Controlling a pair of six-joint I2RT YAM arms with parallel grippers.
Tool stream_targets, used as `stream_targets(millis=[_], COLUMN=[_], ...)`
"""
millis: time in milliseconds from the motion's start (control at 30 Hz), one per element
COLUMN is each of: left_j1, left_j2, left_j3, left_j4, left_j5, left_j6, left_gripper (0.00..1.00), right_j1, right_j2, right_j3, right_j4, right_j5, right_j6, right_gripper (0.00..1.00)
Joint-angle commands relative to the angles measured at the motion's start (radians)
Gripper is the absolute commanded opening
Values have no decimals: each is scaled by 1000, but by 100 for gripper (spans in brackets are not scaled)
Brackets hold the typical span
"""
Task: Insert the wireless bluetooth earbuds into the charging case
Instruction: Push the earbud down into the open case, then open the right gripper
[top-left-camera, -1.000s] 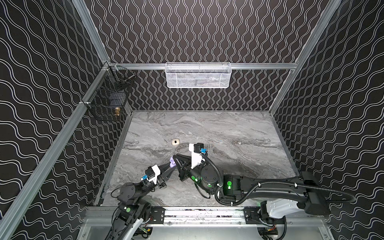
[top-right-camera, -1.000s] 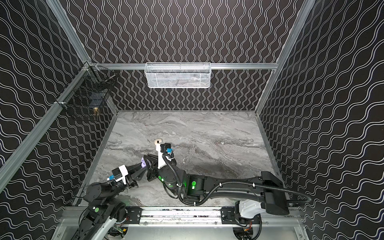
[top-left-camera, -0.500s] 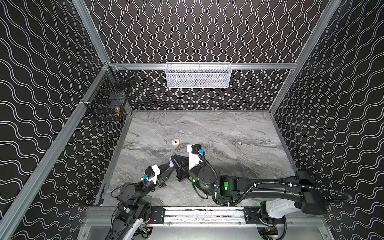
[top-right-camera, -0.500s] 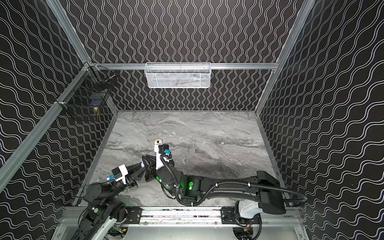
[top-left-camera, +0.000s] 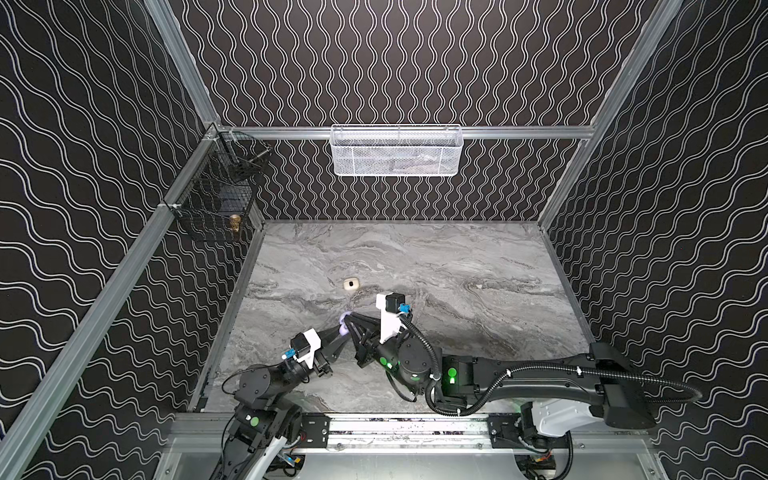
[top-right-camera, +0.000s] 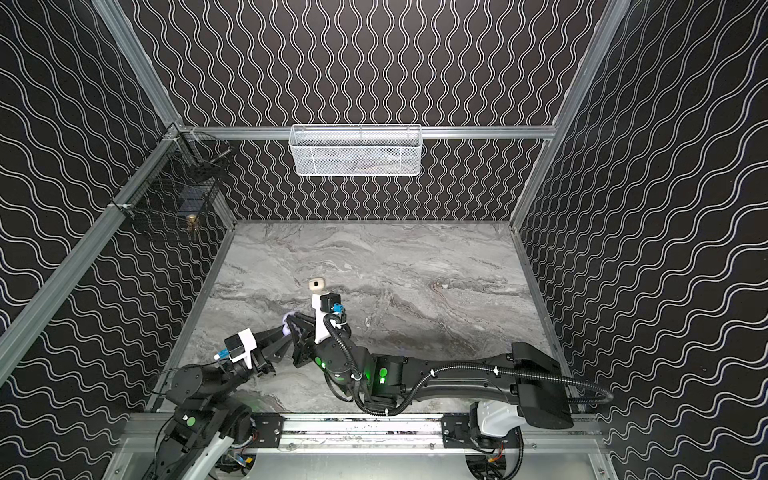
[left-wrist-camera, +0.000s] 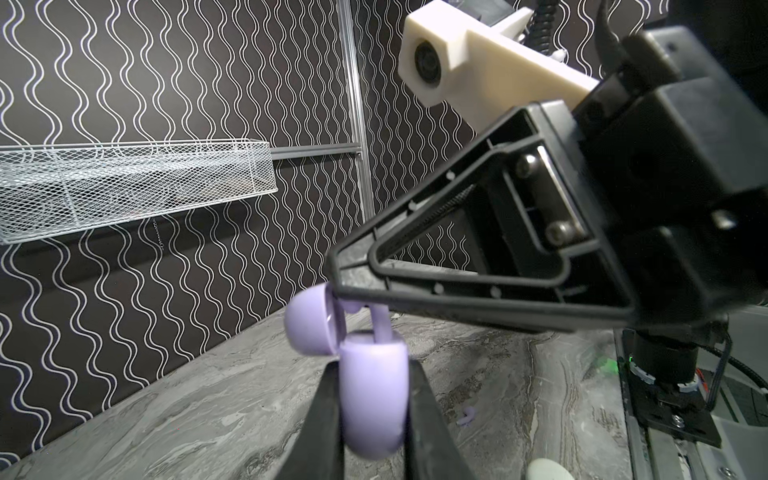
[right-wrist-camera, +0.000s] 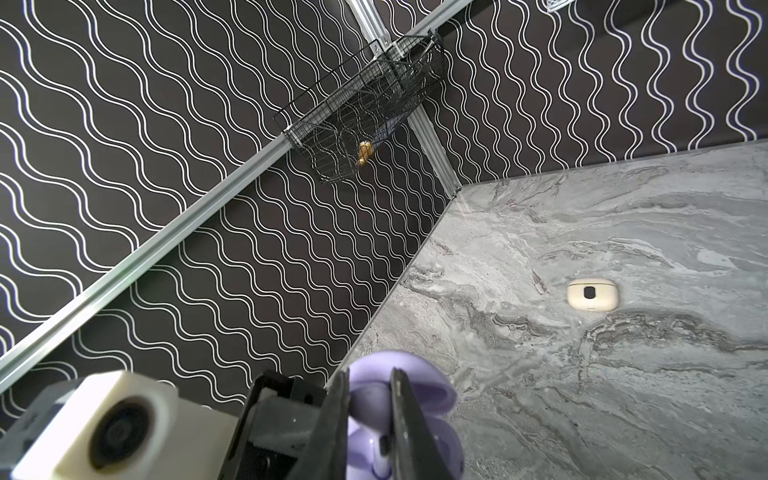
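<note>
Two lavender earbuds show: one earbud (left-wrist-camera: 381, 328) is pinched in the clenched right gripper (left-wrist-camera: 337, 286), its stem reaching the mouth of the charging case (left-wrist-camera: 372, 399); the second earbud (left-wrist-camera: 468, 417) lies loose on the veined marble table (top-left-camera: 457, 249). There are two cases: the smooth lavender charging case, lid hinged open, is clamped by the left gripper (left-wrist-camera: 372, 368) near the table's left edge; a cream pebble-shaped case (top-left-camera: 351, 284) lies just beyond, apart; broad marble stretches rightward. There are two wall baskets: the white mesh basket (top-left-camera: 395, 151); the black wire basket (top-left-camera: 216, 199).
</note>
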Motion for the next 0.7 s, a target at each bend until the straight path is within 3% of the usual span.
stream_targets(millis=[0, 333, 667], left_j1=[0, -1, -1], left_j2=[-2, -2, -1], left_j3=[8, 3, 13], left_j4=[45, 54, 24], left_j5=[1, 18, 15], left_j6=[1, 1, 11], left_gripper=[0, 0, 0], right_j1=[7, 37, 49], right_j2=[4, 21, -73], right_j3=[2, 5, -23], right_j4=[0, -3, -50], right_j5=[-24, -32, 27], right_j6=[8, 19, -17], right_gripper=[5, 9, 46])
